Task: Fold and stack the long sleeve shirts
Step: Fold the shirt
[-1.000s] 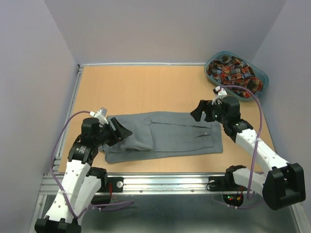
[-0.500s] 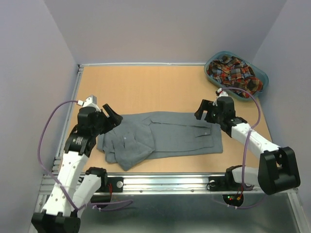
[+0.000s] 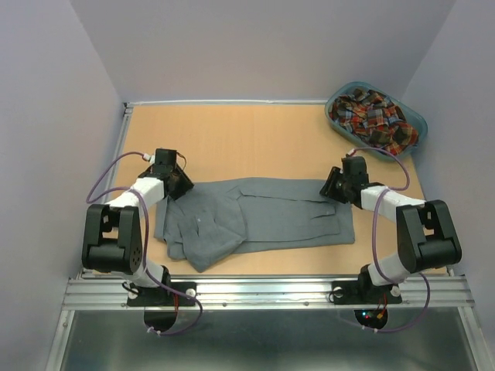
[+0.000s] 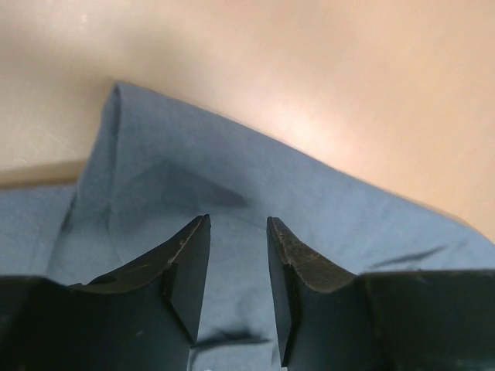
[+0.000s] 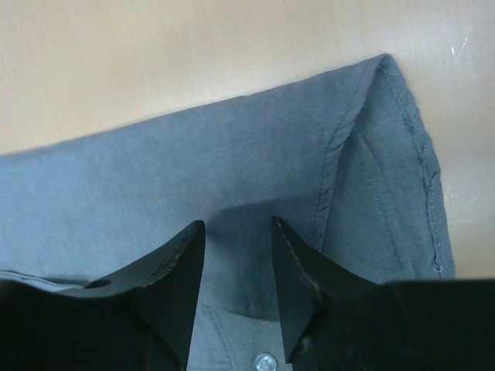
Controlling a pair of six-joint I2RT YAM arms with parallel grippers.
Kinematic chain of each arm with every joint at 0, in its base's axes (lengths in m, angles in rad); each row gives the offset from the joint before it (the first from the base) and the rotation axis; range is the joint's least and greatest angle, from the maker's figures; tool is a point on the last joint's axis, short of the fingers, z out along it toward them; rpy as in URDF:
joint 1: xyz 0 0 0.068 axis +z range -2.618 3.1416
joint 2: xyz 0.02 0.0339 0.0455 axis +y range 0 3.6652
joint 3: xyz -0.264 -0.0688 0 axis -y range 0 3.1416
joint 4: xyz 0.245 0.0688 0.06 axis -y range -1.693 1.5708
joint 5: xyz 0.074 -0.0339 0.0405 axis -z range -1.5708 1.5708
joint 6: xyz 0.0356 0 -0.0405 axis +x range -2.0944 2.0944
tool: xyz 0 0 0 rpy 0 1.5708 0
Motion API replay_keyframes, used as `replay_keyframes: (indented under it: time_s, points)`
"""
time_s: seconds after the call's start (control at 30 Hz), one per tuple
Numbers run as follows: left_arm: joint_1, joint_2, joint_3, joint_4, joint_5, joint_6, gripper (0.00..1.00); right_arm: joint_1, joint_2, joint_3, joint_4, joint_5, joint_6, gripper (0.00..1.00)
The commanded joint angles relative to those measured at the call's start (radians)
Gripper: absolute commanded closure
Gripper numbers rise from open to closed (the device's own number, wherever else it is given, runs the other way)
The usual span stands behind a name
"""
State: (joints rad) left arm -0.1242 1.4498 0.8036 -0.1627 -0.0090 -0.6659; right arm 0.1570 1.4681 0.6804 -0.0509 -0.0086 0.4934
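Note:
A grey long sleeve shirt (image 3: 271,216) lies spread across the table's middle, its near-left part bunched into a loose fold (image 3: 203,246). My left gripper (image 3: 176,184) is down at the shirt's far-left corner. Its jaws are narrowly open over flat grey cloth (image 4: 232,170), as the left wrist view (image 4: 238,220) shows. My right gripper (image 3: 332,188) is at the far-right corner, jaws likewise narrowly open (image 5: 238,222) over the grey cloth (image 5: 193,154) beside a stitched hem (image 5: 421,170). The plaid long sleeve shirt (image 3: 371,114) lies crumpled in the basket.
The teal oval basket (image 3: 418,124) stands at the table's far-right corner. Bare wooden tabletop (image 3: 232,139) stretches beyond the grey shirt. A metal rail (image 3: 263,290) runs along the near edge. A shirt button (image 5: 266,361) shows under my right jaws.
Both arms have stretched out and dropped onto the grey shirt's far corners. Both pairs of jaws have narrowed. The shirt's near-left part has flopped toward the near edge.

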Motion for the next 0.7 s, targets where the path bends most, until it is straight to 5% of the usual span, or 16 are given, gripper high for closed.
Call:
replay_keyframes:
  time_s: [0.0,0.43,0.67]
  points:
    - [0.063,0.081,0.051,0.057,-0.005,-0.046,0.55,-0.042,0.057,0.065,0.071,0.019,0.030,0.55]
    - [0.115,0.261,0.218,0.000,-0.003,-0.012,0.55,-0.146,0.248,0.220,0.102,-0.011,-0.105,0.54]
    - [0.116,0.016,0.255,-0.027,-0.034,0.129,0.18,-0.053,0.030,0.211,0.095,-0.151,-0.266,0.43]
